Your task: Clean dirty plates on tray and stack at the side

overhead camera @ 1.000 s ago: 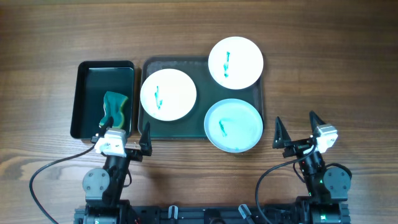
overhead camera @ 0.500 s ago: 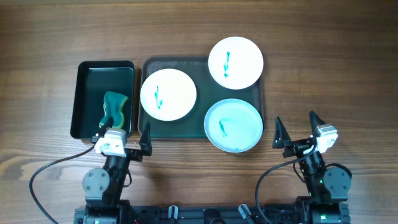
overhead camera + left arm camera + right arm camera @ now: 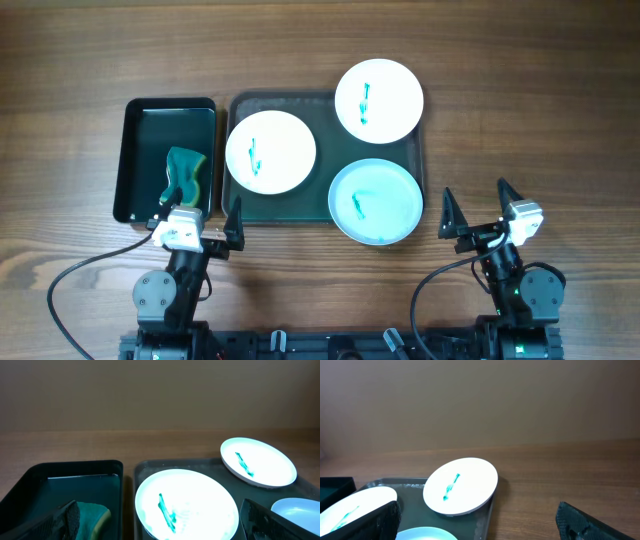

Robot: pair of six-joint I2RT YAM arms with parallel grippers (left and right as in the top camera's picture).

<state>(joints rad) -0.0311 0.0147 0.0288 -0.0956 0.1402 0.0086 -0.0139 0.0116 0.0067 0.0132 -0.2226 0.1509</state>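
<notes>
- Three plates, all on the tray [image 3: 300,103], mid-table and slightly toward the right edge.
- White plate [image 3: 270,152] sits at the tray's left end and lies flat inside the rim. It has a teal-green squiggle near its centre, clear in the left wrist view [image 3: 185,505].
- Second white plate [image 3: 378,99] is at the tray's far right corner, overhanging the far rim. The right wrist view [image 3: 461,485] shows it propped on the rim and tilted. One teal streak on it.
- Pale blue plate [image 3: 375,201] is at the tray's near right corner, with its edge overlapping the near rim. There is a small teal mark left of its centre.
- The plates lie apart; none are stacked.
- Tray is dark green with bare floor showing between the plates.
- Black bin [image 3: 165,105] stands just beside the tray's left rim, toward the left edge of the table. A green sponge with a yellow side [image 3: 183,175] lies at its near end.
- Left gripper [image 3: 198,205] is at the near edge, over the near ends of the bin and tray. Jaws are spread wide and hold nothing. Fingers [image 3: 60,522] frame the bottom corners of its wrist view.
- Right gripper [image 3: 476,190] is at the near edge, right of the tray and over bare wood. Jaws are wide apart and empty. Fingers [image 3: 592,520] are visible low in its view.
- Wooden table [image 3: 80,80] with grain running left to right.
</notes>
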